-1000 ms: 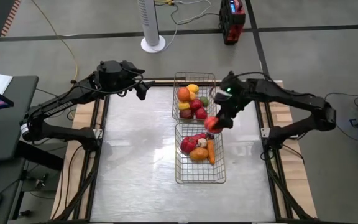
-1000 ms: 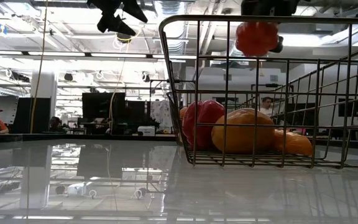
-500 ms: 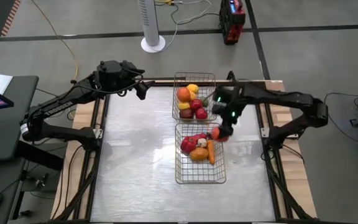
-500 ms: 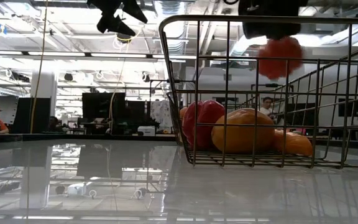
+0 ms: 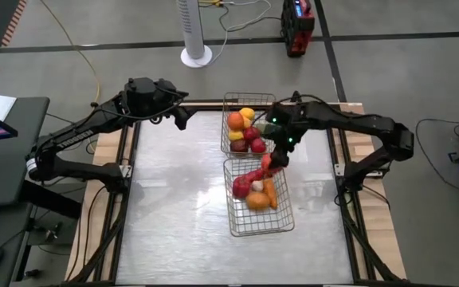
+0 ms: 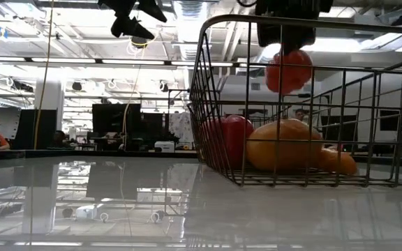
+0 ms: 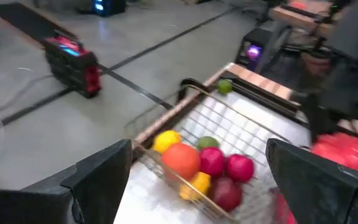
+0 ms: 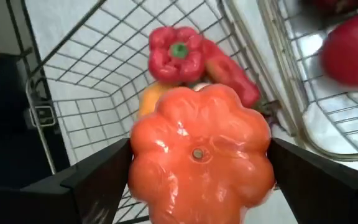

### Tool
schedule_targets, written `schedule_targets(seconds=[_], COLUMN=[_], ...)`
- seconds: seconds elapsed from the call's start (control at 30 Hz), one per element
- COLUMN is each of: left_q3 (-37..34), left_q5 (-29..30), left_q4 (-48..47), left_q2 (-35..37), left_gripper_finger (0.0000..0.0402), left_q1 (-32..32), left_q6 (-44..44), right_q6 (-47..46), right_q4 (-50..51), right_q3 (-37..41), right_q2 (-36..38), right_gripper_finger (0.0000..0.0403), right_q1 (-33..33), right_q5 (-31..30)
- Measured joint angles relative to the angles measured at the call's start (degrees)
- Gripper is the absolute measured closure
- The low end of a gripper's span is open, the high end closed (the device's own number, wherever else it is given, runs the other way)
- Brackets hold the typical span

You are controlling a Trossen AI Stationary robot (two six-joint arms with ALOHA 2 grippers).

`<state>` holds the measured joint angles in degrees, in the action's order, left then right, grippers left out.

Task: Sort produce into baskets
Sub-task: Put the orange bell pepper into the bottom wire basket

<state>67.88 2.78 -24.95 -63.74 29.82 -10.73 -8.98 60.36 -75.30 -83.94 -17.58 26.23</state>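
- High view: the right gripper (image 5: 270, 162) holds a ribbed orange-red tomato (image 5: 268, 163) over the nearer silver wire-mesh basket (image 5: 284, 227) on the shiny counter (image 5: 174, 199)
- Low view: that tomato (image 6: 288, 70) hangs above the basket's rim
- Left wrist view: the left gripper (image 7: 197, 186) waits with jaws spread, empty
- Right wrist view: jaws wide around the tomato

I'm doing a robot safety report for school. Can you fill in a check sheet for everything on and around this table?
Surface: shiny table, bare left of the baskets.
Job's things: far basket holds fruit; near basket holds peppers and more produce.
Clutter: small round green item outside the baskets, at the table's far edge.
Grippers: right gripper grips a ribbed red tomato over the near basket; left gripper open, empty, at the far left corner.
Cables: yellow cable on the floor.
Surroundings: white fan base, red-black box.
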Motion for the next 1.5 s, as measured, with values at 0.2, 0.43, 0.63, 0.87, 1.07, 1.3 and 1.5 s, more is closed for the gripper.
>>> schedule_targets(seconds=[0.2,0.43,0.63,0.87,1.07,1.3,1.5], left_q3=[0.1,0.1,0.1,0.0,0.0,0.0,0.0], left_q5=[-11.6,-12.5,-11.6,-14.4,-9.4,-4.5,-2.5], left_q4=[0.6,3.9,7.3,16.1,23.5,23.9,15.9], left_q2=[-3.3,-11.9,-18.6,-24.6,-25.5,-25.4,-25.4], left_gripper_finger=[0.0045,0.0045,0.0045,0.0045,0.0045,0.0045,0.0045], left_q1=[-2.1,-7.9,-13.1,-17.8,-19.3,-21.1,-23.3], left_q6=[-3.5,-8.5,-14.1,-17.2,-23.0,-24.5,-22.6], right_q6=[5.2,10.8,6.8,4.9,10.4,10.5,9.6], right_q4=[-2.0,-4.8,-3.3,-3.9,-7.8,-12.2,-13.5], right_q3=[-2.2,-2.5,-3.8,-7.0,-8.3,-8.3,-12.6], right_q2=[0.2,0.2,0.1,0.1,0.1,-0.8,-0.7], right_gripper_finger=[0.0006,0.0004,0.0003,0.0003,0.0003,0.0003,0.0003], right_q1=[3.0,7.0,8.8,11.8,13.7,14.5,16.9], right_q5=[-1.4,-10.7,-11.5,-12.8,-17.1,-26.4,-26.0])
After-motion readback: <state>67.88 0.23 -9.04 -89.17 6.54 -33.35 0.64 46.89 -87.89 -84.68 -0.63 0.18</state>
